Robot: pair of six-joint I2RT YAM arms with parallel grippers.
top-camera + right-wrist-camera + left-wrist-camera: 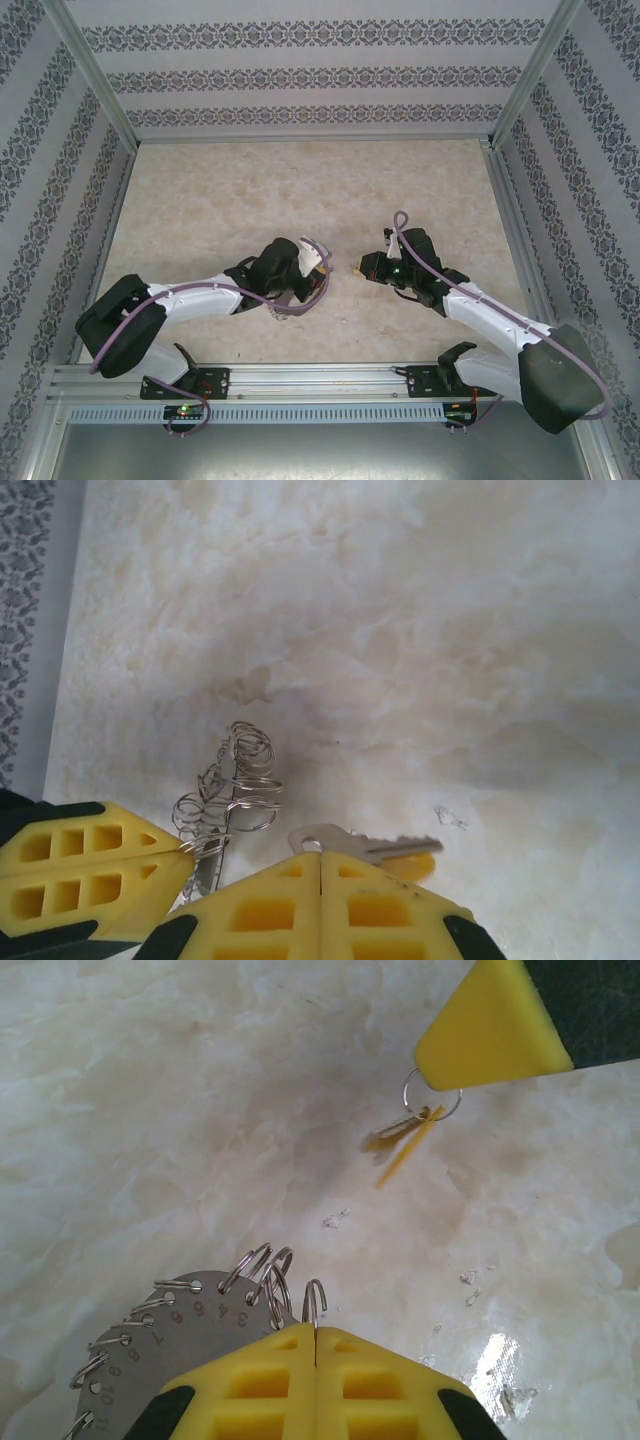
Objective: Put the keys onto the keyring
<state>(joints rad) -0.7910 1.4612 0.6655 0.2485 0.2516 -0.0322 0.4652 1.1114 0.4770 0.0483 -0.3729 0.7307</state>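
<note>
**Item 1 (L side).** Left gripper (316, 1332), qty 1. Pads are pressed together, clamped on the keyring (190, 1338), qty 1 (a grey numbered plate), over the table (150, 1110). Small split rings (258, 1260) along its rim: approx 9, overlapping, count not firm. One stands up just above the fingertips.

**Item 2 (R side).** Key (372, 843), qty 1, silvery blade w/ yellow part. It hangs from a small ring pinched in the right gripper (320, 860), qty 1, pads together on the ring. Key is near the keyring, not touching.

**Risks.**
- Rings look tightly wound, so the key prob won't thread w/o prying a coil.
- The thin pinch may let the key swivel or drop.
- Loose rings may swing off line.
- Grippers are close and could bump.
</note>
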